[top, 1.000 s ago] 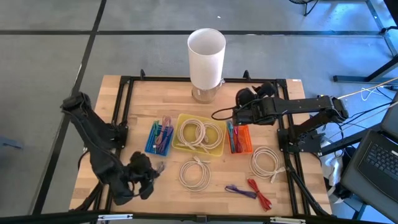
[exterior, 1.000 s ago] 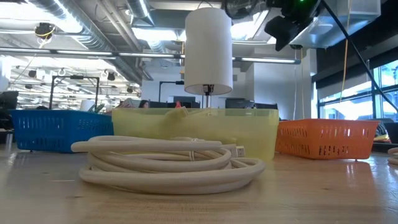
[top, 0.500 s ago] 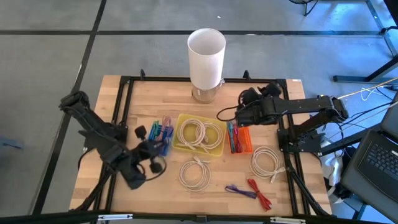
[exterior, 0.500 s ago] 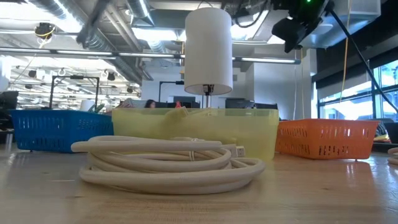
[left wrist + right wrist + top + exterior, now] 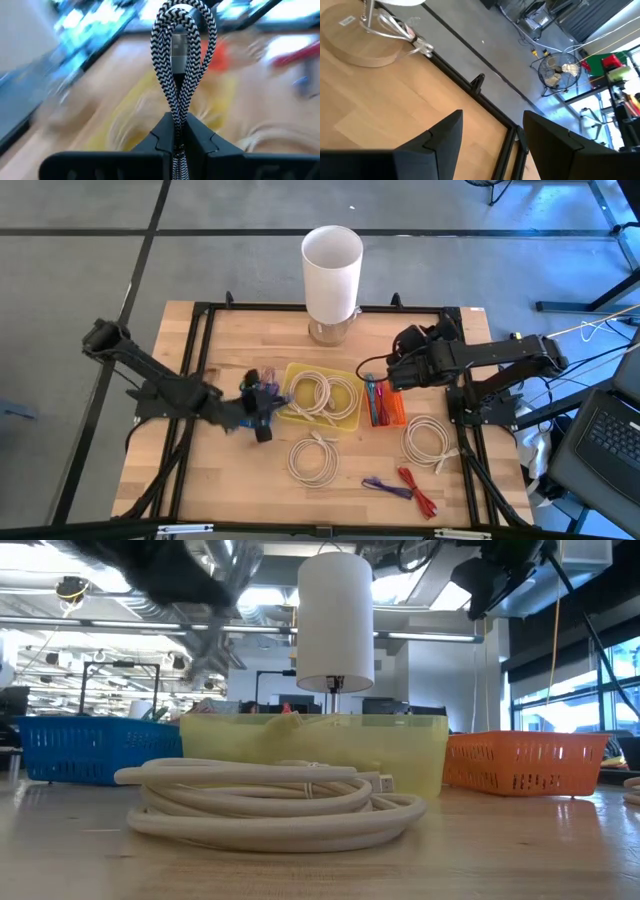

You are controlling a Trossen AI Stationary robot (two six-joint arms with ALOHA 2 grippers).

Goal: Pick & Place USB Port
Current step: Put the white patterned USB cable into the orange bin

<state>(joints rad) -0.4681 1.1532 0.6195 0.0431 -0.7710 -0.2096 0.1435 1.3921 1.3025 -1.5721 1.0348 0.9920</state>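
While a second ago low at the counter's [image 5: 220, 330] near edge, now swung up beside blue basket [image 5: 247, 402], left hand [image 5: 262, 406] clamped on looped braided cable [image 5: 181, 60], carry underway; right hand [image 5: 393, 370] half-parted, holding nothing, above orange basket [image 5: 390, 408].

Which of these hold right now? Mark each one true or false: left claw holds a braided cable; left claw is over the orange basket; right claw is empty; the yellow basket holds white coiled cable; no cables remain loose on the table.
1. The left claw is shut on a black-and-white braided cable. True.
2. The left claw is over the orange basket. False: it is by the blue basket, at the yellow basket's left edge.
3. The right claw is open and empty. True.
4. The yellow basket holds white coiled cable. True.
5. No cables remain loose on the table. False: two white coils, a red cable and a purple cable lie there.
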